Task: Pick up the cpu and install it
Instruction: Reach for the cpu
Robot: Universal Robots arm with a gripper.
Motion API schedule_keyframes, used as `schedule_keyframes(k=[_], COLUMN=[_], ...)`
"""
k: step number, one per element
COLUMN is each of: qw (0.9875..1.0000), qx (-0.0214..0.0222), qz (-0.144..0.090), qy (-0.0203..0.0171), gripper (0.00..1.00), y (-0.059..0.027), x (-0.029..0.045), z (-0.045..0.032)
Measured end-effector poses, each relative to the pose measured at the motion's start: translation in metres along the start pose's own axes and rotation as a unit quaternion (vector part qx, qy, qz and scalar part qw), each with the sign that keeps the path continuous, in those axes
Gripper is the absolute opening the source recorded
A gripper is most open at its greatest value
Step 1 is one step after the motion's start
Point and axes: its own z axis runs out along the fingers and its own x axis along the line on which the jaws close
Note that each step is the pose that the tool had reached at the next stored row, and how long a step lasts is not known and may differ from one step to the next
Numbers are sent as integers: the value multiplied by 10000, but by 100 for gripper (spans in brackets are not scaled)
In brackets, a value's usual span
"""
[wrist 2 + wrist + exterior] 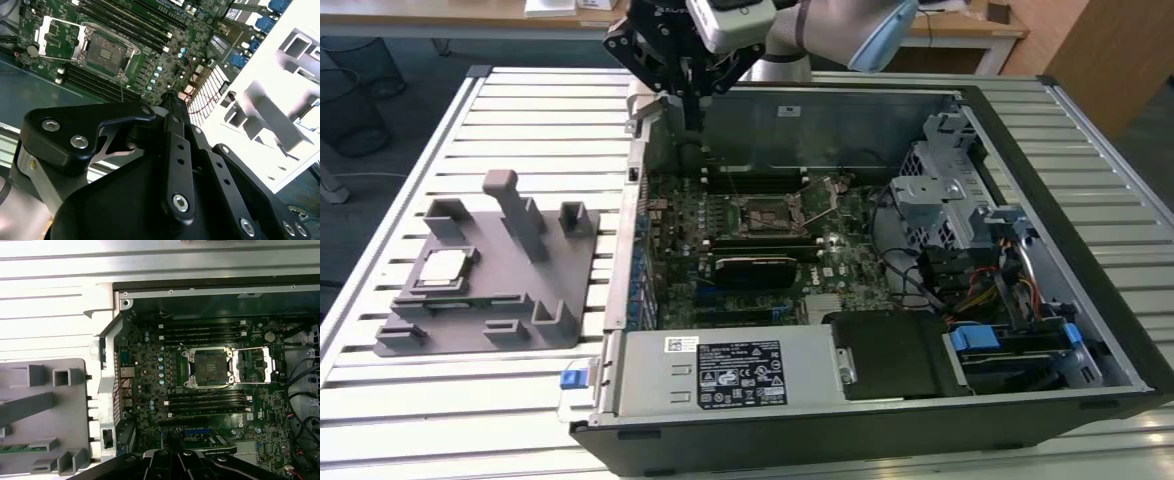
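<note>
Exterior view: a black two-finger gripper (691, 112) hangs over an open black computer case (720, 440), jaws pinched together on nothing; the cpu (444, 268), a small flat square chip with a silver metal top, lies in a grey plastic holder (480, 335) at the exterior view's left, well apart from it. Second wrist view: the silver-framed socket (107, 50) sits empty on the green motherboard (195, 55). First wrist view: its retaining plate (255, 362) is folded aside. The chip is probably light, stiff, fragile; grip opposite edges

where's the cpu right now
In the exterior view, the cpu sits on the grey holder at the exterior view's left, outside the computer case.
</note>
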Motion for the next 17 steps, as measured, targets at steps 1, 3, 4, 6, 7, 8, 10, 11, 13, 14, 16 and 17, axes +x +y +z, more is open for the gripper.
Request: schedule_keyframes(k=[1,3,4,6,7,8,10,11,13,14,16,17], qw=[10000,10000,10000,10000,10000,10000,10000,10000,10000,10000,10000,10000], qx=[0,0,0,0,0,-1,0,0,0,0,0,0], qz=[0,0,0,0,0,1,0,0,0,1,0,0], qy=[0,0,0,0,0,0,0,0,0,0,0,0], gripper=[11,11,11,11,11,11,11,11,11,11,11,11], y=[-1,-3,-4,-7,-8,-10,-13,-15,-18,-20,-23,-24], x=[17,50,68,106,124,144,186,209,254,275,314,330], z=[0,-1,-1,-1,-2,-2,-2,-2,-3,-3,-4,-4])
